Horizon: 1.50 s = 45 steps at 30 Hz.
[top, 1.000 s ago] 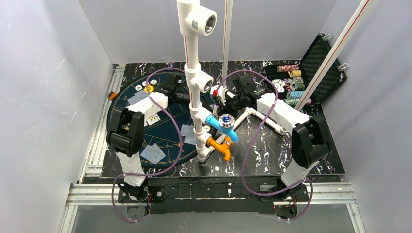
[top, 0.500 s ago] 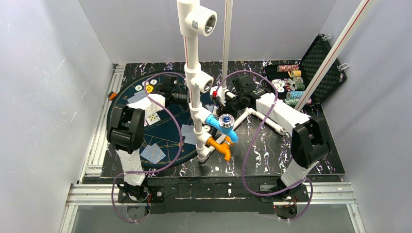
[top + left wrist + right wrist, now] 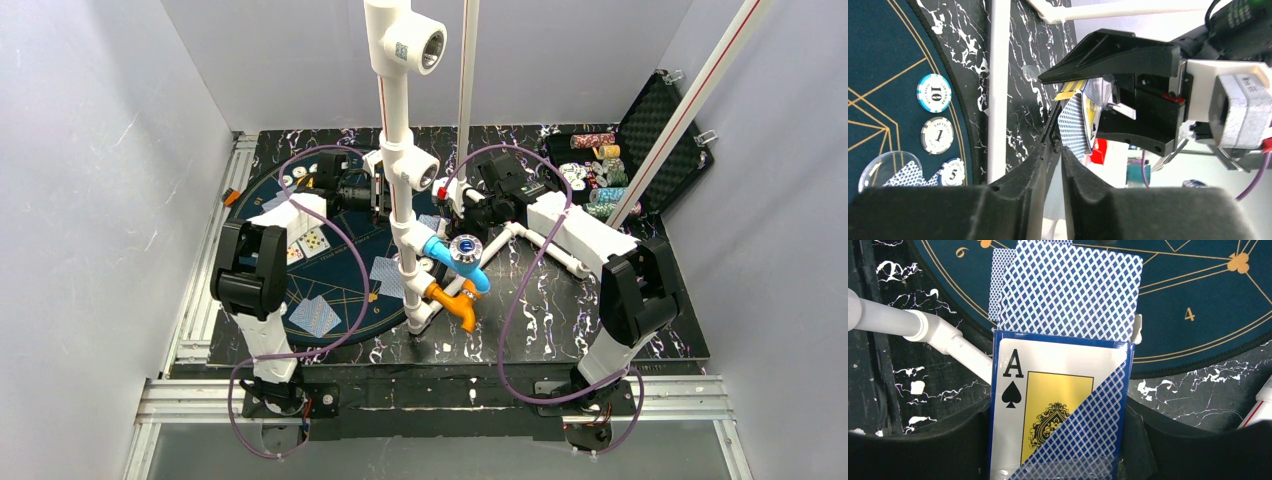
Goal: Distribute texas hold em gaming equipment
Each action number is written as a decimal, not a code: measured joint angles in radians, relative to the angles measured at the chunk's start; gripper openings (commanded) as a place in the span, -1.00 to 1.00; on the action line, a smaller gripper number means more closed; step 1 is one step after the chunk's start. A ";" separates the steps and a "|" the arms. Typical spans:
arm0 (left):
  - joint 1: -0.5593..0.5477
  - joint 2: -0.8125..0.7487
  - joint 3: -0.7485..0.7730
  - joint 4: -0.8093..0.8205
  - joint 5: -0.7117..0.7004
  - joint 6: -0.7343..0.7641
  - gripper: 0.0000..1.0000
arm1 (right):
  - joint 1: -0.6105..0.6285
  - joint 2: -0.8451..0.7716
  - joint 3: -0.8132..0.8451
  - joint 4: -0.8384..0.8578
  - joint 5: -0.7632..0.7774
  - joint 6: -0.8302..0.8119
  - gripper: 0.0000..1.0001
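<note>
The card box [image 3: 1058, 405] runs off the right wrist view's bottom edge. From above, a white pipe frame [image 3: 398, 130] stands beside the left gripper [image 3: 1058, 142] pinching 1 playing card [image 3: 1072, 125]. Markings on the far chips [image 3: 592, 178] are too small to read.

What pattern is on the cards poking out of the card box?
Cards: blue-and-white diamond lattice backs; the right wrist view shows it best.
</note>
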 measured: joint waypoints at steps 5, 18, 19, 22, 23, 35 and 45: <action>0.010 -0.013 -0.006 0.007 -0.003 0.004 0.47 | 0.000 0.000 0.000 0.000 0.000 -0.003 -0.97; -0.087 -0.017 -0.009 0.006 -0.005 -0.003 -0.03 | 0.000 0.000 0.000 0.000 -0.023 -0.003 -0.97; -0.089 -0.012 -0.009 0.006 -0.002 -0.004 -0.07 | 0.000 0.000 0.000 0.000 -0.025 -0.003 -0.97; -0.085 0.005 -0.009 0.004 0.002 -0.010 -0.18 | 0.000 0.000 0.000 0.000 -0.030 -0.003 -0.97; -0.081 0.006 -0.010 0.004 0.001 -0.012 -0.19 | 0.000 0.000 0.000 0.000 -0.030 -0.003 -0.97; -0.033 0.006 -0.026 0.005 0.014 -0.018 -0.43 | -0.001 0.000 0.000 0.000 -0.031 -0.003 -0.97; -0.015 -0.014 -0.039 0.007 0.028 -0.010 0.34 | -0.002 0.000 0.000 -0.001 -0.031 -0.004 -0.97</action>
